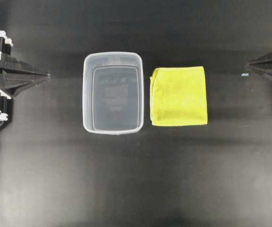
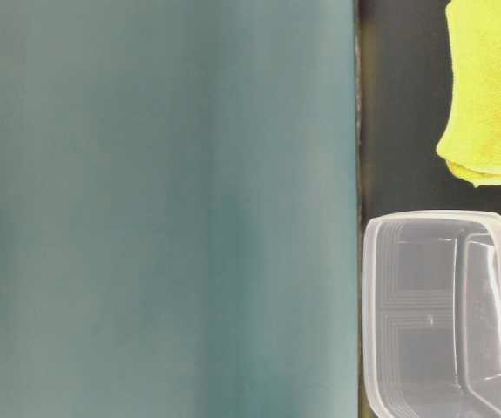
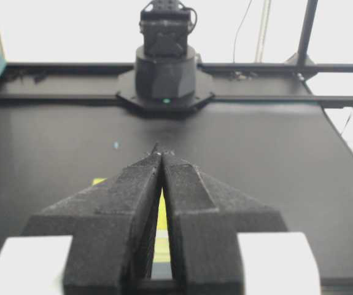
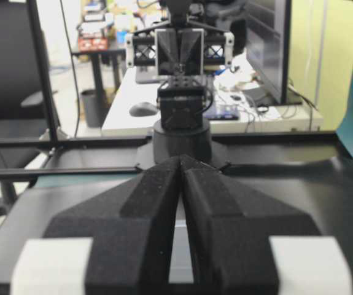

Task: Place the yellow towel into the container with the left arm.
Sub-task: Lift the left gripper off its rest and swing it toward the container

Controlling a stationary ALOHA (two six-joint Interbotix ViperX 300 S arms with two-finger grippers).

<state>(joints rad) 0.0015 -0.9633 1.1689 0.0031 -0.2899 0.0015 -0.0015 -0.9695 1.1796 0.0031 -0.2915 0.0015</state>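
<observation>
The yellow towel [image 1: 179, 96] lies folded flat on the black table, just right of the container [image 1: 112, 92], a clear empty tub at the table's middle. Both also show in the table-level view: the towel [image 2: 490, 87] at top right, the tub [image 2: 446, 313] at lower right. My left gripper [image 1: 47, 75] is shut and empty at the far left edge, well away from both. In the left wrist view its fingertips [image 3: 162, 151] meet, and a sliver of the towel [image 3: 161, 215] shows between the fingers. My right gripper [image 1: 249, 64] is shut and empty at the far right edge; its tips [image 4: 181, 160] meet.
A teal panel [image 2: 163, 209] fills most of the table-level view. The right arm's base [image 3: 165, 67] stands at the far table edge in the left wrist view. The left arm's base [image 4: 181, 123] stands across the table in the right wrist view. A frame rail [image 3: 164, 98] runs along that edge.
</observation>
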